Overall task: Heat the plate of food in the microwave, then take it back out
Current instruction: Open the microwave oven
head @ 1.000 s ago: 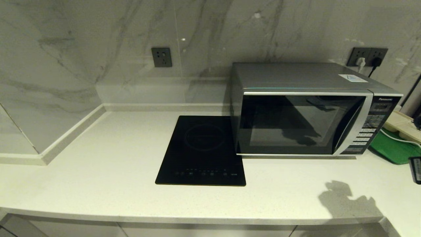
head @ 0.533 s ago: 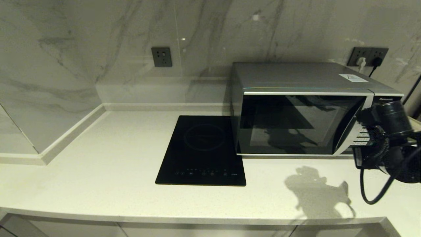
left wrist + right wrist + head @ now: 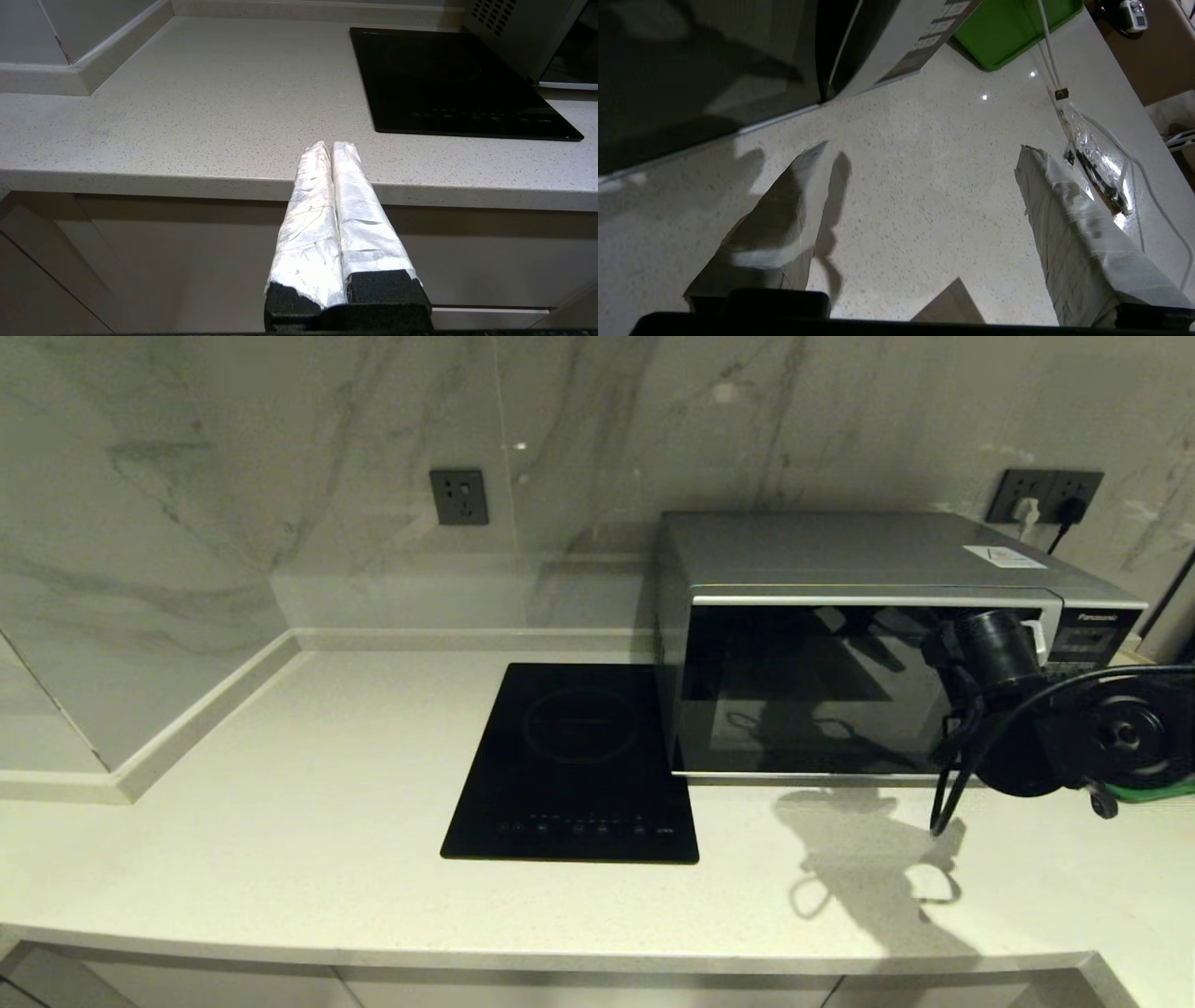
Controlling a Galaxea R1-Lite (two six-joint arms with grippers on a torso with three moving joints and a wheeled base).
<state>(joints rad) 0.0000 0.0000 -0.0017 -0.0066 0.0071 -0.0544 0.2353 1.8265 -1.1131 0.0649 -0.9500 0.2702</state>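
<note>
Marble-look wall panels run behind a pale speckled desk (image 3: 280, 821), with a dark wall socket (image 3: 458, 497) up on the wall and another socket (image 3: 1046, 495) at far right that has plugs in it.

On the desk's right half sits the microwave (image 3: 840, 644), a silver box with "Panasonic" in small letters at the top of its button panel. Long side runs left to right, and the dark glass door faces the robot and is closed. A small white sticker (image 3: 1004, 557) is on its top, too small to read. Can't see through the glass, it only throws reflections, so whether anything's inside I can't tell. The plate of food isn't visible in any view.

Just left of the microwave, touching or nearly so, a flat black cooktop (image 3: 571, 765) lies with its row of touch icons along the near edge.

The right gripper (image 3: 924, 149) is up in front of the microwave's right end, over the desk, fingers spread wide with nothing between them. Its wrist view shows the door's lower corner, the button panel, a green tray (image 3: 1008, 28) beyond it and white cables (image 3: 1101, 126) on the desk.

The left gripper (image 3: 331, 145) is parked low at the desk's front edge, taped fingers pressed together, holding nothing.
</note>
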